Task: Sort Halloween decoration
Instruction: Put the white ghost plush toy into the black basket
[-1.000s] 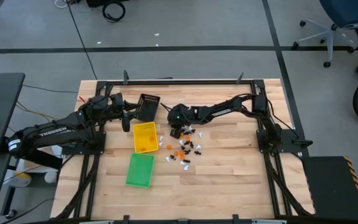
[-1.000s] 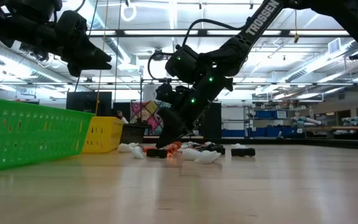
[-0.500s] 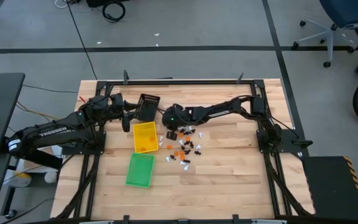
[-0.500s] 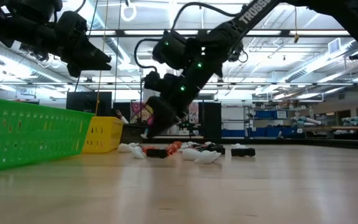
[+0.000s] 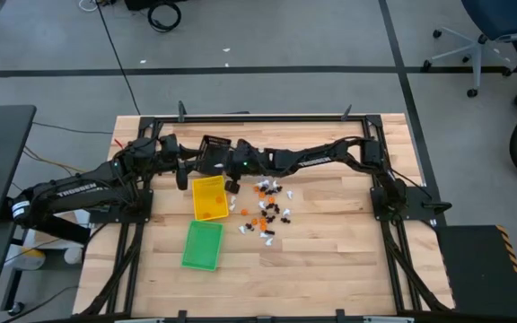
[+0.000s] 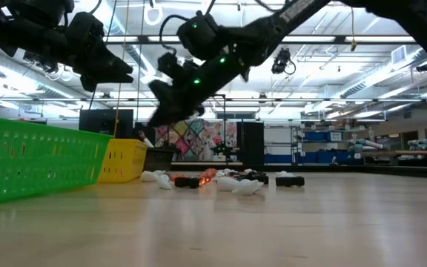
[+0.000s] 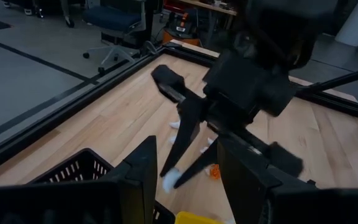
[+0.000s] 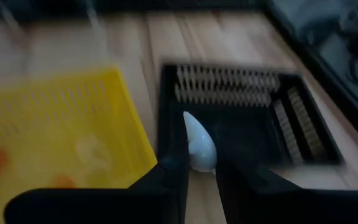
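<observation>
I carry a white trinket (image 8: 199,148), clamped in my right jaws (image 8: 199,167), toward the black tray (image 8: 247,130) just ahead; next, release above it.

Even overhead light from ceiling strips (image 6: 221,38), soft shadows; the right wrist view is motion-blurred.

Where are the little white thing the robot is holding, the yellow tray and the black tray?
white trinket (image 8: 199,148): right wrist view, middle of its body, pinched between the right gripper's fingers.
yellow tray (image 5: 209,213): high view, near rim.
black tray (image 8: 303,134): right wrist view, slotted side wall.
</observation>
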### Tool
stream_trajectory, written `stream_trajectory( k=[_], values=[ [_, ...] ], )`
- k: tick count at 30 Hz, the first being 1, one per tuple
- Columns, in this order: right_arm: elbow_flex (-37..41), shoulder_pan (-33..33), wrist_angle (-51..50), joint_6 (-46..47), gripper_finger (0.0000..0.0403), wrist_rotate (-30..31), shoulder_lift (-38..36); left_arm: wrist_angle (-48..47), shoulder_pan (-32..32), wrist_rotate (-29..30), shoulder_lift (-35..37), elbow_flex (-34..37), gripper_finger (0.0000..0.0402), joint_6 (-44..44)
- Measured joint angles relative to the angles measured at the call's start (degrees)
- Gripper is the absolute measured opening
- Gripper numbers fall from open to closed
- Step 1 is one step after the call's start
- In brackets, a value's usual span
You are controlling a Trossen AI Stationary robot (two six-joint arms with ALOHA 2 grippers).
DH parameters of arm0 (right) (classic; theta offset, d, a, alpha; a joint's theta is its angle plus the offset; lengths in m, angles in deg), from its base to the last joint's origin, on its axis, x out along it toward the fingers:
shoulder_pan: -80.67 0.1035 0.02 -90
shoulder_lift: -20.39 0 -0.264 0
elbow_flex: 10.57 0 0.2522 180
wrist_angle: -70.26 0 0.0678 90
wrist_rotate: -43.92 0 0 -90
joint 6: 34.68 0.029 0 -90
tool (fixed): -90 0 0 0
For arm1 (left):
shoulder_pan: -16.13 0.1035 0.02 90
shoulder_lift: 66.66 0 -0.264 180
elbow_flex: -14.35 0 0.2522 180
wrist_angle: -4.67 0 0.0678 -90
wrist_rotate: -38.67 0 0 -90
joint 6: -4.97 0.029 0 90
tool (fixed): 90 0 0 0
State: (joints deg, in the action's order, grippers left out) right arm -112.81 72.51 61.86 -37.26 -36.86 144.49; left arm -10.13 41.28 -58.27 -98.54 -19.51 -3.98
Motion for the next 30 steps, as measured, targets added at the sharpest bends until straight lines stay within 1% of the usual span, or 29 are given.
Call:
stream_trajectory(
  k=[2,5,9,14,16,20,25,27,30],
  values=[
    [0.0,-0.1,3.7,0.5,0.0073,-0.7,2.0,0.3,0.0,0.0,0.0,0.0,0.0141,0.0],
    [-1.5,-0.3,5.1,1.7,0.0073,1.3,4.7,0.4,0.0,0.0,0.0,0.0,0.0141,0.0],
    [-6.5,-0.8,6.9,2.8,0.0073,2.0,7.0,0.4,0.0,0.0,0.0,0.0,0.0141,-0.2],
    [-12.7,-1.3,1.9,2.6,0.0074,1.3,10.9,0.4,0.0,0.0,0.0,0.0,0.0141,-0.6],
    [-14.0,-1.6,0.1,2.6,0.0078,1.2,11.0,0.4,0.0,0.0,0.0,0.0,0.0141,-0.7],
    [-14.2,-2.3,-1.3,2.8,0.0107,1.0,10.7,0.4,0.0,0.0,0.0,0.0,0.0141,-0.7],
    [-14.1,-3.2,-1.6,2.9,0.0149,-2.1,10.3,0.2,0.0,0.5,0.0,0.0,0.0142,-0.7],
    [-14.1,-3.6,-3.8,2.9,0.0158,-2.2,9.7,0.0,0.0,0.5,0.0,0.0,0.0142,-0.7],
    [-14.0,-4.0,-7.7,2.6,0.0162,-2.0,7.5,-0.9,0.0,0.5,0.0,0.0,0.0142,-0.7]
  ],
)
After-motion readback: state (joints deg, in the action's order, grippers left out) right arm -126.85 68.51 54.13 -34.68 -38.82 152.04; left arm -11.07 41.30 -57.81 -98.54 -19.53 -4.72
